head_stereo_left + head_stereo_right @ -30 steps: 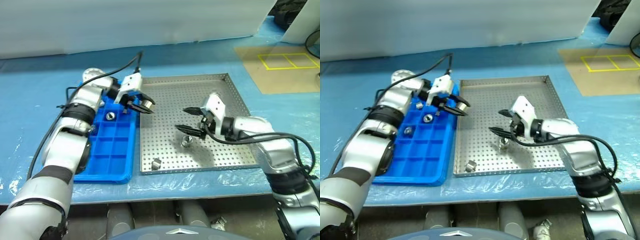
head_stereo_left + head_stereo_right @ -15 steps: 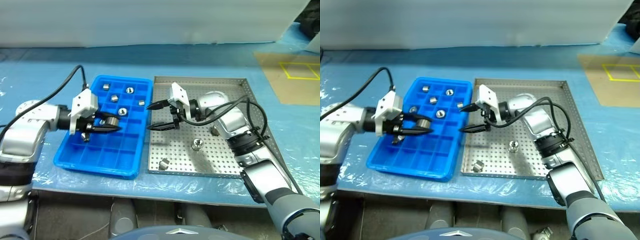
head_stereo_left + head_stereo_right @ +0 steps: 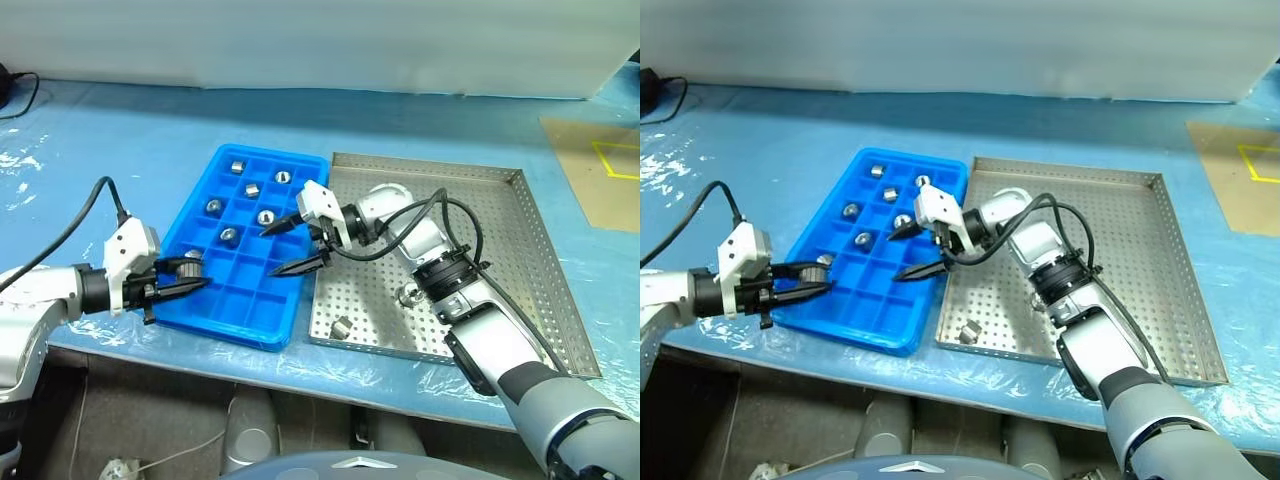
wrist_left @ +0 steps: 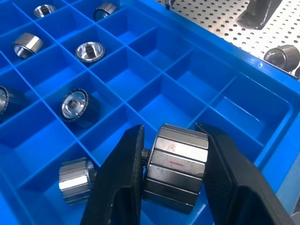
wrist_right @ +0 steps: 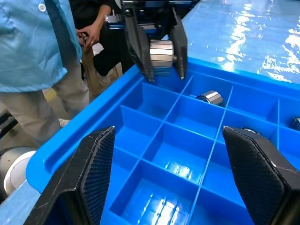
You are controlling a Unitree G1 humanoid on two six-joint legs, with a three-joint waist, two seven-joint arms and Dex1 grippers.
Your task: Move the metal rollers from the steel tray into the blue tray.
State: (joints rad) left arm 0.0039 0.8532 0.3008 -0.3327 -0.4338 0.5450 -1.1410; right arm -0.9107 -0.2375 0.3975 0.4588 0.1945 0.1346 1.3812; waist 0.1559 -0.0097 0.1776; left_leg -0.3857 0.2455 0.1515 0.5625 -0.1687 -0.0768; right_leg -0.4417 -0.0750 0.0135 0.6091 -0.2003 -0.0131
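— Right, what am I looking at on the bright blue plastic tray with the grid of square compartments (image 3: 243,300)?

— I'm seeing the left gripper (image 3: 185,283) hanging over that blue tray's near-left corner, and its two black fingers (image 4: 119,183) are pinching one small shiny silver-grey metal roller (image 4: 176,165) by its flat ends. The held roller is sitting just above the compartments at that corner, with another roller (image 4: 73,179) lying in the cell just beside it.

— And your right arm?

— I'm holding the right gripper (image 3: 288,246) over the blue tray's edge nearest the large square perforated steel tray (image 3: 520,290). Its fingers (image 5: 96,171) are standing wide apart with nothing between them, pointing across the blue tray toward the left gripper.

— Where are the rest of the rollers sitting?

— I'm counting several lying in the blue tray's far compartments, for example one at the far end (image 3: 238,166) and one nearer the middle (image 3: 228,236). Two are resting on the steel tray, on the side of it next to the blue tray: one near its front rim (image 3: 341,327), one a little farther in (image 3: 409,295) beside my right forearm.

— Anyone around?

— I'm catching a person in a light blue smock (image 5: 35,42) standing beyond the blue tray's left end, in the right wrist view.
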